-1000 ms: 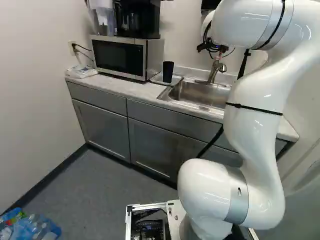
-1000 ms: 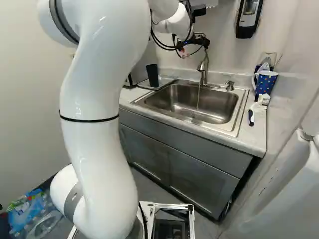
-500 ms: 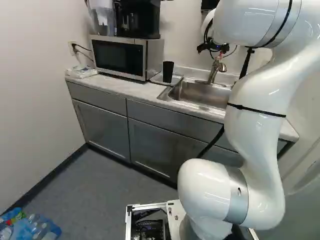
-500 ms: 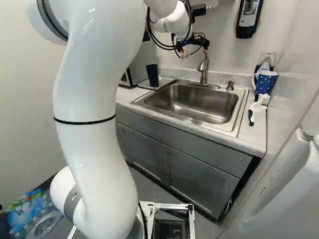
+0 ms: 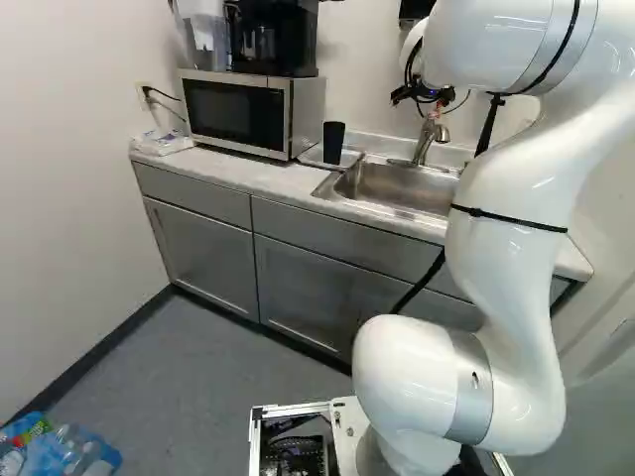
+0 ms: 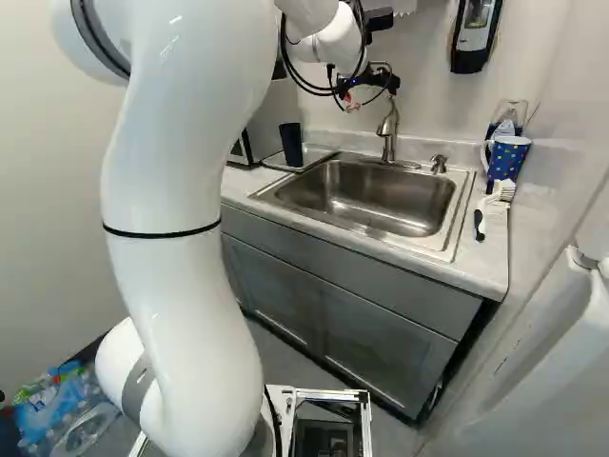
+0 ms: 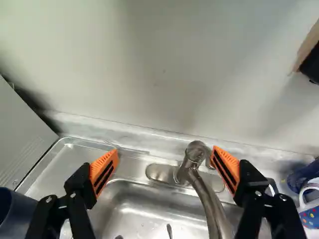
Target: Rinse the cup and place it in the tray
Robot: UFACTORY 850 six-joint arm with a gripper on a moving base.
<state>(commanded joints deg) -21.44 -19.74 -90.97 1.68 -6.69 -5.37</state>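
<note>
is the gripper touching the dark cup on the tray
Apart: in the right base view, the gripper is up by the faucet, with wall visible between it and the cup standing on the tray.

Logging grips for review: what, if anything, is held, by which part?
Nothing is held; the gripper is open, and the dark cup stands apart.

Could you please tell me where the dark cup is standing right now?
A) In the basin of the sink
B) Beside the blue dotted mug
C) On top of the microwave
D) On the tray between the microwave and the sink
D: the dark cup stands upright on the tray, with the microwave to one side and the sink to the other.
</note>
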